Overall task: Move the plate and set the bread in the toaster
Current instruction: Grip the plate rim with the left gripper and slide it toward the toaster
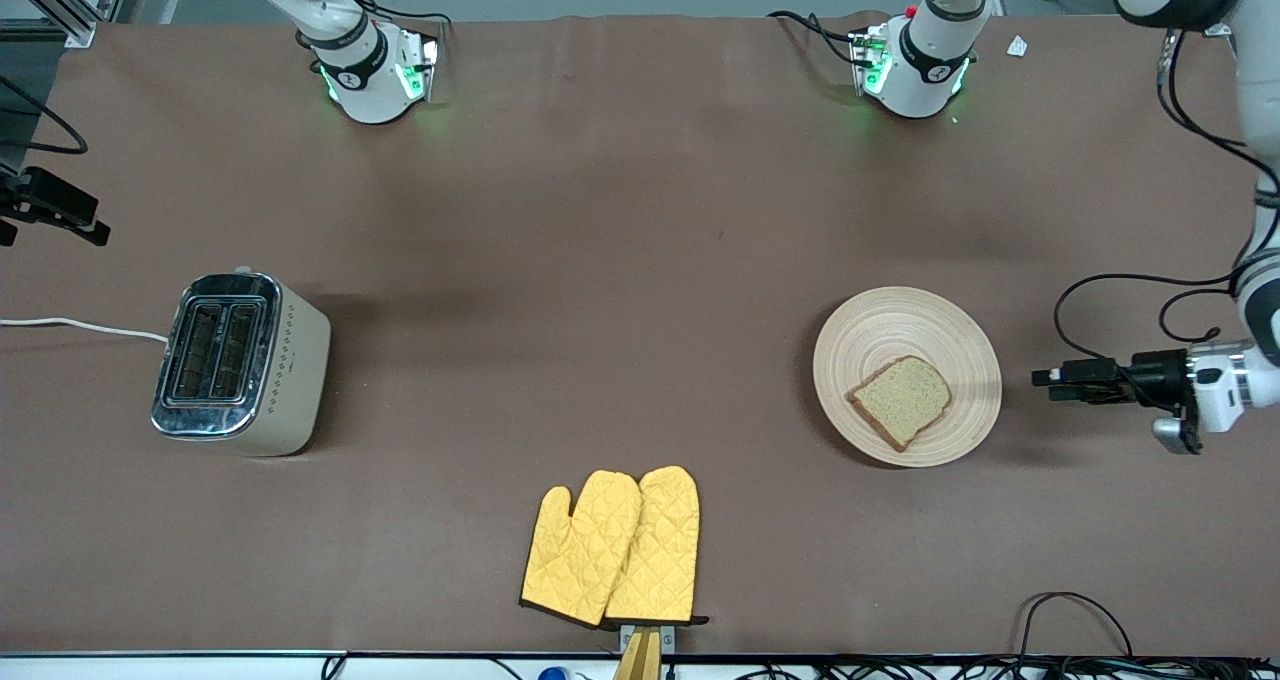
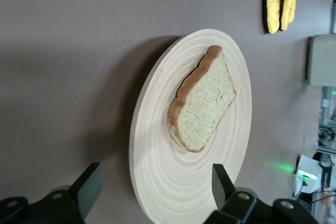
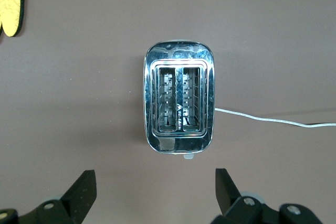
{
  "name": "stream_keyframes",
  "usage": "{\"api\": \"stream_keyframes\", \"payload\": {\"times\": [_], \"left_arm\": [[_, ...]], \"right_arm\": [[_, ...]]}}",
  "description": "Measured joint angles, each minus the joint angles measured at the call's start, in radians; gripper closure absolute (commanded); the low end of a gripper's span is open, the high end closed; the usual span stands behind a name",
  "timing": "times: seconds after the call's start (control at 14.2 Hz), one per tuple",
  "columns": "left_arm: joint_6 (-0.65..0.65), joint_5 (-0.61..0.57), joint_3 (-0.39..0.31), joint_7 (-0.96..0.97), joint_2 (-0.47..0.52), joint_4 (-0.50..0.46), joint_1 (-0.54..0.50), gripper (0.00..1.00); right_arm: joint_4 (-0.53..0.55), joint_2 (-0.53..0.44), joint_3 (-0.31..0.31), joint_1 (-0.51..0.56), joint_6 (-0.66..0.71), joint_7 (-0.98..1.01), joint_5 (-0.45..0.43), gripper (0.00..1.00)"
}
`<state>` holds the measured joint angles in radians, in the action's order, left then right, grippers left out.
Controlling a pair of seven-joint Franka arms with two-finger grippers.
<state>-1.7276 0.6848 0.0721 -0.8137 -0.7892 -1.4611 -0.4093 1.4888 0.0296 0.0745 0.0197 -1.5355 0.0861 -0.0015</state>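
The bread [image 1: 901, 399] lies on the plate [image 1: 930, 330], toward the left arm's end of the surface [image 1: 600, 260]. Beside the plate's rim, the left end effector [image 1: 1045, 378] is spread wide, gripping nothing. The toaster [image 1: 240, 365] stands at the right arm's end; above it the right end effector [image 3: 152, 192] hangs wide and empty. Yellow oven mitts [image 1: 615, 548] lie nearest the front camera.
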Motion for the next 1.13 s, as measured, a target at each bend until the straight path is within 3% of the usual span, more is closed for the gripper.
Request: {"api": "stream_keyframes", "payload": {"times": [0.35, 0.42, 0.57, 0.78, 1.13], "left_arm": [[-0.001, 0.059, 0.001, -0.137, -0.088, 0.007, -0.007, 0.46], [-0.001, 0.067, 0.001, -0.151, -0.099, 0.008, -0.008, 0.54], [0.000, 0.076, 0.005, -0.163, -0.111, 0.008, -0.007, 0.80], [0.000, 0.078, 0.011, -0.164, -0.115, 0.008, -0.004, 0.99], [0.018, 0.098, 0.043, -0.161, -0.122, 0.019, -0.006, 1.00]], "right_arm": [[0.000, 0.000, 0.000, 0.000, 0.000, 0.000, 0.000, 0.00], [0.000, 0.000, 0.000, 0.000, 0.000, 0.000, 0.000, 0.00], [0.000, 0.000, 0.000, 0.000, 0.000, 0.000, 0.000, 0.00], [0.000, 0.000, 0.000, 0.000, 0.000, 0.000, 0.000, 0.00], [0.000, 0.000, 0.000, 0.000, 0.000, 0.000, 0.000, 0.00]]}}
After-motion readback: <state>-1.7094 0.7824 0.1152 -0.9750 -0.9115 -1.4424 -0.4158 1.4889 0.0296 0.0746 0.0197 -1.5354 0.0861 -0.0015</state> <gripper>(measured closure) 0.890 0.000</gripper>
